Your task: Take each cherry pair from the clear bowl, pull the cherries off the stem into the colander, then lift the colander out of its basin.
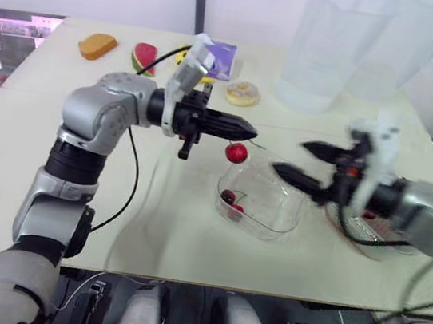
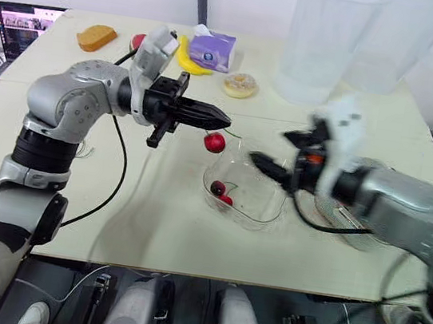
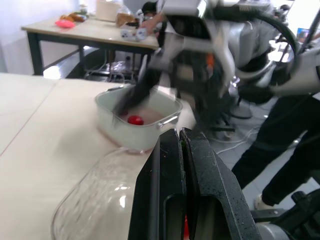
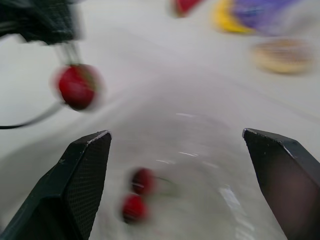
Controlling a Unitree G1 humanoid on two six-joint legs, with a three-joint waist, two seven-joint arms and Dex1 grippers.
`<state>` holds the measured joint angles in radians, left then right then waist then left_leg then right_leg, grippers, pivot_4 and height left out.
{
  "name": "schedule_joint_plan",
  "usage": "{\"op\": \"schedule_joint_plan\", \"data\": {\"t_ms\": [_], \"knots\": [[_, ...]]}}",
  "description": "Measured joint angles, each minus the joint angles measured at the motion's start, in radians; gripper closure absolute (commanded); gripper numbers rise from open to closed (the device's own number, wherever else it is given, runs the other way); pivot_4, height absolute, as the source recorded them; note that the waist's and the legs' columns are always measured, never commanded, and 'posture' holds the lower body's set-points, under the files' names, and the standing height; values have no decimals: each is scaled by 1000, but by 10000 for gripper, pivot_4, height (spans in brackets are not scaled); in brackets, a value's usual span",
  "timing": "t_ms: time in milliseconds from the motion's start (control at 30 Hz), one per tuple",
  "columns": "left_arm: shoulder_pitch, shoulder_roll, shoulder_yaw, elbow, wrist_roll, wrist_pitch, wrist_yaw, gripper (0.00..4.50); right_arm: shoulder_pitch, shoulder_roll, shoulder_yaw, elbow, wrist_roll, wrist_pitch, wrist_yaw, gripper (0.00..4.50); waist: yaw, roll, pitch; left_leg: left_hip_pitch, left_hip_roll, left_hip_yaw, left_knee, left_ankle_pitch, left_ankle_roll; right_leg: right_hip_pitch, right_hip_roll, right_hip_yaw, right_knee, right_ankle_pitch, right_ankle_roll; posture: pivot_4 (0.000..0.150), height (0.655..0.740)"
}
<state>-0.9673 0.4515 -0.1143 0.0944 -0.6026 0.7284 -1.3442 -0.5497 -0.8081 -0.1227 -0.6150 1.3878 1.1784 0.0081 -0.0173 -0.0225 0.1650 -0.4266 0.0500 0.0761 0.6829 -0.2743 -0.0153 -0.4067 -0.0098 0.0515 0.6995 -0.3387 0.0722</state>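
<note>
"Where's the left arm?"

"Elbow bent and forearm level, reaching across toward the clear bowl (image 1: 272, 228). The left gripper (image 1: 247, 126) hangs just above the bowl's far left corner. Its fingers are pinched tight together, with a cherry (image 1: 235, 153) dangling under the tips."

"And the right?"

"It comes in from the bowl's other side, forearm stretched toward it. The right gripper (image 1: 289, 157) points at the left one, over the bowl's right half. Its two black fingers are spread wide, one higher than the other. The grippers are near each other, not touching."
</note>
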Motion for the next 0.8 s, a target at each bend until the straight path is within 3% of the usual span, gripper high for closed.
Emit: {"op": "schedule_joint_plan", "data": {"t_ms": [167, 400, 500, 633, 700, 800], "knots": [[0, 0, -2, 2, 2, -3, -6, 45000, -109, 72, 110, 50, 17, 14, -59, 446, 6, 0, 0, -2, -1, 1, 1, -1, 1, 0, -3, -1, -1, 0, 0, 1500, 7400], [0, -3, -2, 2, 2, -11, -1, 45000, -144, 95, 142, 90, 48, 14, -82, 446, 2, 0, 0, -1, 0, 0, 1, -1, 1, 0, -2, -1, 0, 0, 0, 1500, 7400], [0, -3, -2, 2, 2, -11, 0, 45000, -144, 95, 148, 92, 50, 14, -85, 9203, 0, 0, 0, -1, 0, 1, 1, -1, 1, -1, -2, -1, 0, 0, 0, 1500, 7400], [0, -3, -2, 2, 2, -11, 1, 45000, -144, 95, 148, 92, 51, 14, -94, 30778, 0, 0, 0, -1, 0, 1, 1, -1, 1, -1, -2, -1, 0, 0, 0, 1500, 7400], [0, -3, -2, 2, 2, -11, 1, 45000, -144, 95, 148, 92, 51, 14, -97, 38958, 0, 0, 0, -1, 0, 1, 1, -1, 1, -1, -2, -1, 0, 0, 0, 1500, 7400], [0, -3, -2, 2, 2, -11, 2, 45000, -144, 95, 148, 92, 51, 14, -99, 40055, 0, 0, 0, -1, 0, 1, 1, -1, 1, -1, -2, -1, 0, 0, 0, 1500, 7400]]}}
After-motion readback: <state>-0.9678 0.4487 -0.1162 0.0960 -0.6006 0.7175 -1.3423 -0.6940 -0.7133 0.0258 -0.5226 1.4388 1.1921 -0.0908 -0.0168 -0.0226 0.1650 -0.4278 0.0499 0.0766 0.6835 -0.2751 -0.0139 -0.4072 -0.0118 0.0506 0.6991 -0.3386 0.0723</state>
